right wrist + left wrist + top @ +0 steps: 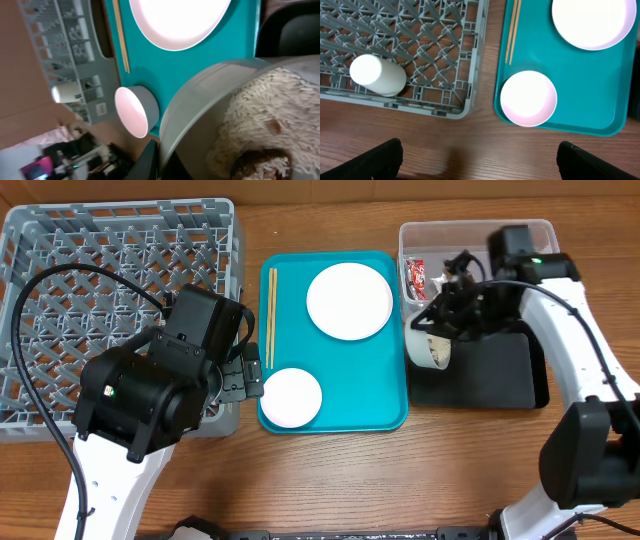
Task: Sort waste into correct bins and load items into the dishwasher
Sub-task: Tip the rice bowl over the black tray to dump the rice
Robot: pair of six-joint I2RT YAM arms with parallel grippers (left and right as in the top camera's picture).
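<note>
My right gripper (441,321) is shut on the rim of the pale bowl (432,348), which is tipped on its side at the left edge of the black tray (500,375). The right wrist view shows white rice (270,110) and a brown lump (255,162) inside the bowl (200,100), gripper (159,161) at its rim. A red wrapper (415,277) lies in the clear tub (480,230). On the teal tray (345,390) rest the plate (348,300), small bowl and chopsticks (271,315). My left gripper (480,165) hangs open over bare wood. The cup (377,75) lies in the grey rack (445,60).
The left arm's bulk (160,385) covers the rack's near right corner (225,420). Its black cable (60,280) loops over the rack. Bare wooden tabletop (350,480) runs along the front. The right arm (580,330) reaches across the black tray's right side.
</note>
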